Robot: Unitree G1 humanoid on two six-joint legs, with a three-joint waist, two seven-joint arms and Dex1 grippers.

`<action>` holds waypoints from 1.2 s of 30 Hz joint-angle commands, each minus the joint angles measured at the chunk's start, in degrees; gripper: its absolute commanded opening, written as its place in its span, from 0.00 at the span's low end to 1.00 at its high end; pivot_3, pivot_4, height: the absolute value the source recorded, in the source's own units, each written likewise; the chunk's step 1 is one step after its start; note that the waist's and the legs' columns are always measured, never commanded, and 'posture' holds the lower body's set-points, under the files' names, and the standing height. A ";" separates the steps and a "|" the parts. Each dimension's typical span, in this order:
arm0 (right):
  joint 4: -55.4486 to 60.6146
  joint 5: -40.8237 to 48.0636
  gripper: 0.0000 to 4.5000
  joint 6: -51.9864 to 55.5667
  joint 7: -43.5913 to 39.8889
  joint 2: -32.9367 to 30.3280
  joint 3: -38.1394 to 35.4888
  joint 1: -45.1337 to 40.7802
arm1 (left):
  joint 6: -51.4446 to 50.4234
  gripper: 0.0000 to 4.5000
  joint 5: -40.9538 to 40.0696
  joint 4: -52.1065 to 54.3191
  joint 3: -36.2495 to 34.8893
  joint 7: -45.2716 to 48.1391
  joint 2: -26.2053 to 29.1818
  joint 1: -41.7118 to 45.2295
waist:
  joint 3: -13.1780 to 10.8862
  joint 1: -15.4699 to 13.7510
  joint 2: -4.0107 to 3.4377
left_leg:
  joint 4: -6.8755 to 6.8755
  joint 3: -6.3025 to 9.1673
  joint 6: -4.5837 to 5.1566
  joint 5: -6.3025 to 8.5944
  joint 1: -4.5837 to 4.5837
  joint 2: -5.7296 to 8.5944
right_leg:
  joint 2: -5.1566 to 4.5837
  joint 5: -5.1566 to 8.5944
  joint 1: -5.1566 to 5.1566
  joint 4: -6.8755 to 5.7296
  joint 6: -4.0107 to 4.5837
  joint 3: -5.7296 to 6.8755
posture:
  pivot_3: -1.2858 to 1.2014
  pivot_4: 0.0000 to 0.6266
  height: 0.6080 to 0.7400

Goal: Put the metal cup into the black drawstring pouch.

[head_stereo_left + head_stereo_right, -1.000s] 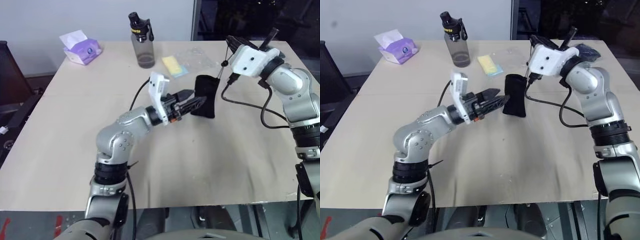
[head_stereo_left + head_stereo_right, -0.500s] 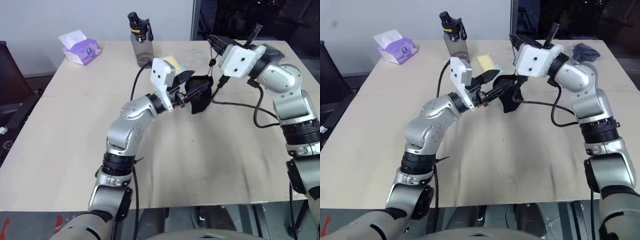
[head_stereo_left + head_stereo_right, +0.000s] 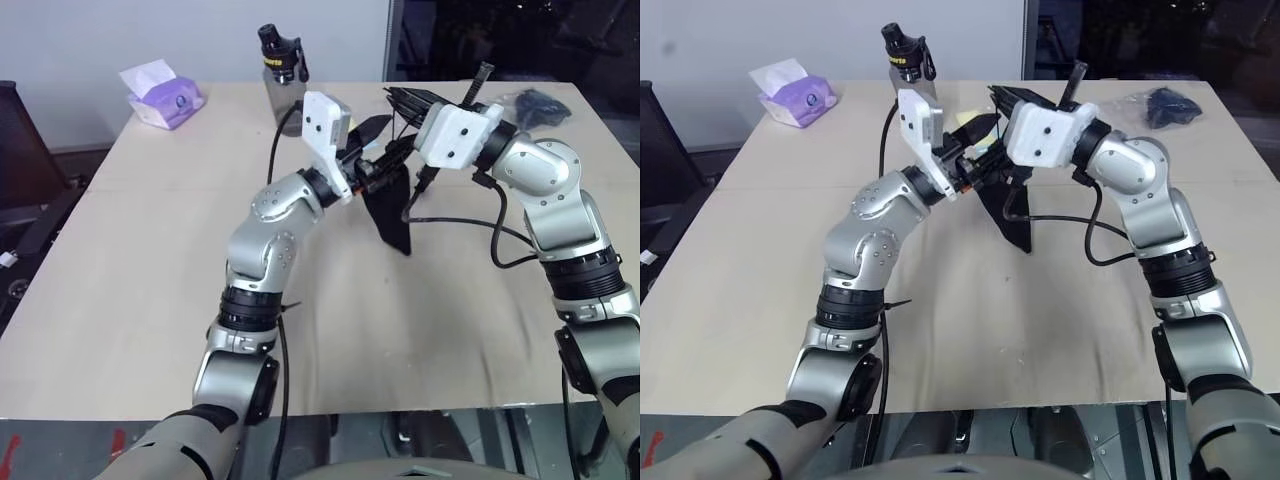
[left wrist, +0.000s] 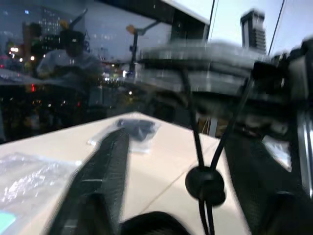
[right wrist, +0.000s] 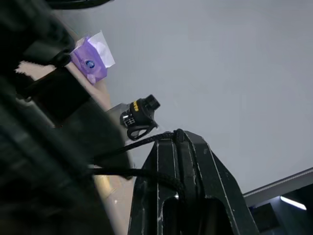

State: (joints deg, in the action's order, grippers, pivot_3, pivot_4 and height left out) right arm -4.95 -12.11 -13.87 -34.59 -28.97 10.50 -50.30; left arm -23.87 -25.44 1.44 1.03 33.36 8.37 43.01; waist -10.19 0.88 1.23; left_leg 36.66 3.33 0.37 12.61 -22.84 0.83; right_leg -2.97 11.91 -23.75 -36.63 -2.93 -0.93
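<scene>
The black drawstring pouch (image 3: 393, 210) hangs over the middle of the table, its lower corner near the tabletop. My right gripper (image 3: 393, 96) is shut on the pouch's thin black cord (image 5: 128, 146), which is pinched at its fingertips (image 5: 178, 142). My left gripper (image 3: 386, 140) is at the pouch's upper edge with its fingers (image 4: 100, 181) apart. The cord's toggle (image 4: 205, 185) hangs between them. The metal cup is hidden.
On the beige table (image 3: 150, 250), a grey bottle with a black cap (image 3: 283, 78) stands at the back and a purple tissue pack (image 3: 160, 95) lies at the back left. A dark item in clear plastic (image 3: 540, 104) lies at the back right, and a yellow item (image 3: 971, 119) sits behind the grippers.
My right gripper has moved left with the cord and the pouch swung up to hang beneath it. My left gripper rose and went forward to the pouch's upper edge.
</scene>
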 commanded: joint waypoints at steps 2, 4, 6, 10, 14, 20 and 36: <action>2.58 0.79 0.00 0.26 0.08 0.00 -1.08 -0.33 | 0.26 0.15 -0.74 2.01 -0.05 0.80 0.26 0.42 | 0.00 -0.04 0.00 | 0.00 0.01 0.00 0.00 0.00 0.00 | 0.00 0.00 0.00 -0.01 0.00 0.01 | 0.52 0.24 1.00; 2.58 0.97 0.00 0.55 0.38 0.28 -1.36 -0.64 | -0.30 0.01 -0.34 2.34 0.87 1.28 0.58 -0.25 | 0.00 -0.05 0.00 | 0.00 0.00 0.00 0.00 0.00 0.00 | 0.00 0.00 0.00 -0.01 0.00 0.00 | 0.52 0.24 1.00; 2.64 1.58 0.00 1.20 1.27 1.03 -2.11 -1.41 | -0.98 0.01 0.35 2.50 2.25 2.13 1.19 -1.07 | 0.00 -0.02 0.00 | 0.00 -0.01 0.00 0.00 0.00 0.01 | -0.01 0.00 0.00 0.00 0.00 -0.01 | 0.52 0.24 1.00; 2.43 1.85 0.00 1.67 3.65 2.37 -3.58 -3.14 | -2.65 0.01 0.48 2.24 3.26 2.22 1.59 -1.72 | 0.00 -0.05 0.00 | 0.00 0.01 0.00 0.00 0.00 0.00 | 0.00 0.00 0.00 -0.03 0.00 0.00 | 0.52 0.24 1.00; 2.03 2.56 0.00 1.23 7.06 3.80 -5.37 -5.01 | -2.90 0.01 1.19 1.94 3.70 2.17 2.02 -2.38 | 0.00 0.00 0.00 | 0.00 0.01 0.00 0.00 0.00 0.01 | -0.01 0.00 0.00 -0.03 0.00 0.00 | 0.52 0.24 1.00; 1.08 2.97 0.00 0.63 10.31 4.59 -6.83 -6.70 | -3.45 0.01 1.12 1.72 3.33 1.55 1.91 -2.71 | 0.00 -0.05 0.00 | 0.00 0.01 0.00 0.00 0.01 0.01 | -0.01 0.00 0.00 -0.03 0.00 0.00 | 0.52 0.24 1.00; -2.16 3.38 0.00 -3.18 22.76 6.70 -12.33 -13.68 | -1.53 0.01 3.56 -1.14 3.73 2.25 2.08 -5.10 | -0.02 -0.01 -0.04 | -0.06 -0.01 0.00 0.00 0.01 0.01 | -0.02 0.00 -0.03 -0.05 0.01 -0.02 | 0.52 0.24 1.00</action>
State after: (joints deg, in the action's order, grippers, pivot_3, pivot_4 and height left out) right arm -7.93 -9.47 -16.22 -12.05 -22.09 -1.14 -62.16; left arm -27.06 -21.32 -0.83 5.31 35.29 10.97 37.21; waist -10.21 0.88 1.19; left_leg 36.60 3.31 0.37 12.61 -22.83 0.84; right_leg -2.99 11.92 -23.79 -36.68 -2.92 -0.95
